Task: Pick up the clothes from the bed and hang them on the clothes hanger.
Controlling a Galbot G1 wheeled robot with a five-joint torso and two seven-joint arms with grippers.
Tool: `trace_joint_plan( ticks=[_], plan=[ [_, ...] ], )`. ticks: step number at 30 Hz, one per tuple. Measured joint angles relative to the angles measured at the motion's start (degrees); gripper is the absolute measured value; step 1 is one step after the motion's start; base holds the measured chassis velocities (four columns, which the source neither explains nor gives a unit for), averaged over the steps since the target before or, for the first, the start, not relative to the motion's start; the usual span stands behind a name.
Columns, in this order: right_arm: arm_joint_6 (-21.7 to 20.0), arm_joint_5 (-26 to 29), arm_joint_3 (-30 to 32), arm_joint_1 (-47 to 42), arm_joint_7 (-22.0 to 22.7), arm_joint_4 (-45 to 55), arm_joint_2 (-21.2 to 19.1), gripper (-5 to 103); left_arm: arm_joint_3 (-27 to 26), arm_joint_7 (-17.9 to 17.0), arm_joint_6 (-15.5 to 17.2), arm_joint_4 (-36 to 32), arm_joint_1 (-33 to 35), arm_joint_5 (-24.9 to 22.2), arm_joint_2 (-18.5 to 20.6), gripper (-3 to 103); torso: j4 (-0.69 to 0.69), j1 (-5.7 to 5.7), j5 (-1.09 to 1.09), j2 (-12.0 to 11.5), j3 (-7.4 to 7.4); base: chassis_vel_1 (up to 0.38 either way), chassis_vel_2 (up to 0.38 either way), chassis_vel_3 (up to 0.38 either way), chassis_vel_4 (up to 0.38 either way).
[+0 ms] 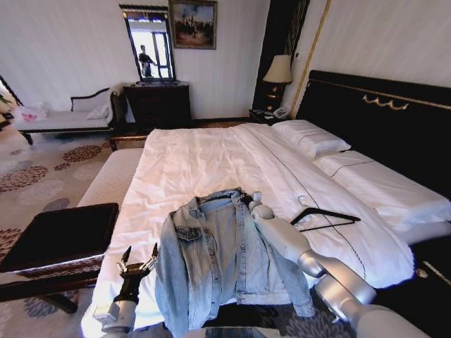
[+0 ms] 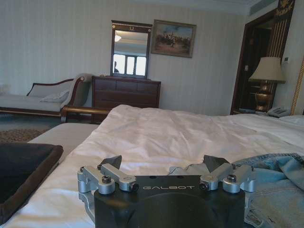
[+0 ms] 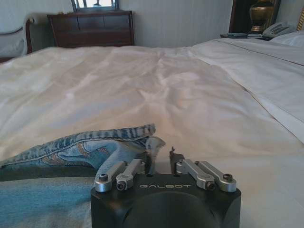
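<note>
The clothes, a light-blue denim jacket, lie face up at the near side of the bed, their lower part hanging over the edge. My right gripper is at the collar; in the right wrist view its fingers are a little apart at the collar's edge. My left gripper stands open just beside the jacket's shoulder, apart from it, and in the left wrist view its spread fingers hold nothing, with denim to one side. The clothes hanger, thin and black, lies flat on the duvet beyond my right arm.
A dark bench with a black cushion stands close by my left arm. A white-cushioned bench runs along the bed's foot. Pillows and a black headboard are at the right. A dresser and a lamp stand by the far wall.
</note>
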Motion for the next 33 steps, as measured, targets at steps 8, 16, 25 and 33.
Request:
trace_joint_plan(
  ticks=[8, 16, 25, 33],
  plan=[
    [0.33, 1.3, 2.26, -4.52, -0.16, 11.52, -6.66, 58, 1.26, -0.52, 0.77, -0.3, 0.09, 0.31, 0.6, 99, 0.01, 0.0, 0.01, -0.01, 0.0, 0.0, 0.0, 0.0, 0.0],
    [-0.67, 1.15, 6.55, -11.29, 1.25, 28.14, -12.88, 91, 6.1, -4.24, 9.86, 0.08, -8.04, -4.53, 6.89, 99, -0.01, 0.0, 0.0, 0.0, 0.0, 0.0, 0.0, 0.0, 0.0],
    [0.47, -4.5, 2.07, -13.8, 1.37, 33.56, -13.67, 100, 8.86, -8.12, 16.72, 4.62, -18.76, -14.85, 11.14, 98, 0.09, 0.01, -0.01, -0.01, 0.01, 0.0, 0.0, 0.0, 0.0],
    [0.63, -6.36, 5.65, -19.08, 2.33, 36.57, -15.09, 100, 19.48, -13.88, 20.08, 11.47, -33.43, -25.01, 17.08, 96, -0.02, 0.0, 0.02, -0.01, 0.01, 0.0, 0.0, 0.0, 0.0]
  ],
)
